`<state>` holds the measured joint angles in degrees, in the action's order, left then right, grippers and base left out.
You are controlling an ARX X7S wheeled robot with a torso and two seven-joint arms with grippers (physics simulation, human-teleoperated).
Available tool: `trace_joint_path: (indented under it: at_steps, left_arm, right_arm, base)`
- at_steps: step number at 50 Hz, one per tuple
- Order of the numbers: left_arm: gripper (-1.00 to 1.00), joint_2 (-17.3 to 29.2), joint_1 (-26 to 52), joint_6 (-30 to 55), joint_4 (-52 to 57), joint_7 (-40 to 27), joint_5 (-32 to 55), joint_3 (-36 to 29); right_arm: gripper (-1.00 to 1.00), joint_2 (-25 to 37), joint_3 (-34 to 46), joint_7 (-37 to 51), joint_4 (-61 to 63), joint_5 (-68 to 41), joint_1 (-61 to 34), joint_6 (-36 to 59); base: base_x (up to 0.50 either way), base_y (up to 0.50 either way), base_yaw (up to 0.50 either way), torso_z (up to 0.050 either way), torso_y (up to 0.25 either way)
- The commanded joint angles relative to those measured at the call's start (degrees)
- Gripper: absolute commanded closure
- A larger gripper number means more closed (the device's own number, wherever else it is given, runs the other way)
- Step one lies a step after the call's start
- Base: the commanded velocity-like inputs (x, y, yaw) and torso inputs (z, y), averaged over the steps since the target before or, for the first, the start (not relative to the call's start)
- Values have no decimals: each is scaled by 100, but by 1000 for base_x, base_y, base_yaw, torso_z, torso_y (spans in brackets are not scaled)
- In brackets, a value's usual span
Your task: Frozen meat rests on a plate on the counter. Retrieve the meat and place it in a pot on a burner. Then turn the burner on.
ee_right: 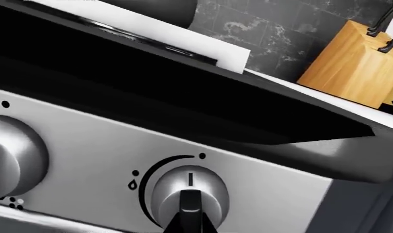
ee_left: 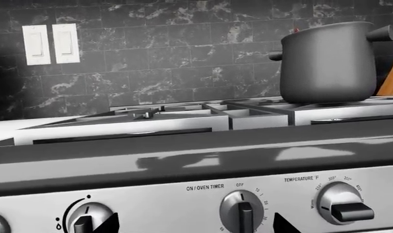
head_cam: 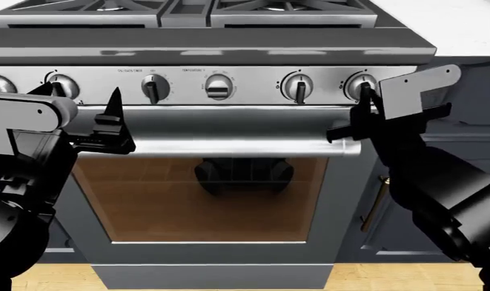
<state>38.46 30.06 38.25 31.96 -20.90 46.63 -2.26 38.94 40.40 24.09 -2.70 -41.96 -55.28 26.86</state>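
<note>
Pot (ee_left: 327, 63), tall matte-grey with stubby handles, is seen upper right; left gripper (head_cam: 87, 115) spread, right gripper (head_cam: 366, 106) jaws undeterminable.

I see the pot (ee_left: 326, 60) at the upper right of my left wrist view: tall, matte grey, upright on the stove grate, stubby handles out each side. Burners (head_cam: 287, 6) line the top edge of my head view. White counter (head_cam: 463, 27) fills its upper right corner.
</note>
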Motion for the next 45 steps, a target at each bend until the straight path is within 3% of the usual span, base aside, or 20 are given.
trace_joint_path:
  at_steps: [1, 45]
  left_arm:
    - [-100, 7, 4, -8, -1, -2, 3, -9]
    - [-100, 50, -3, 0, 67, -52, 62, -15]
  right_arm:
    - [100, -30, 143, -160, 94, 182, -212, -38]
    - [100, 314, 976, -321, 419, 1512, -769, 187]
  base:
    - [0, 0, 0, 0, 0]
    - [0, 0, 0, 0, 0]
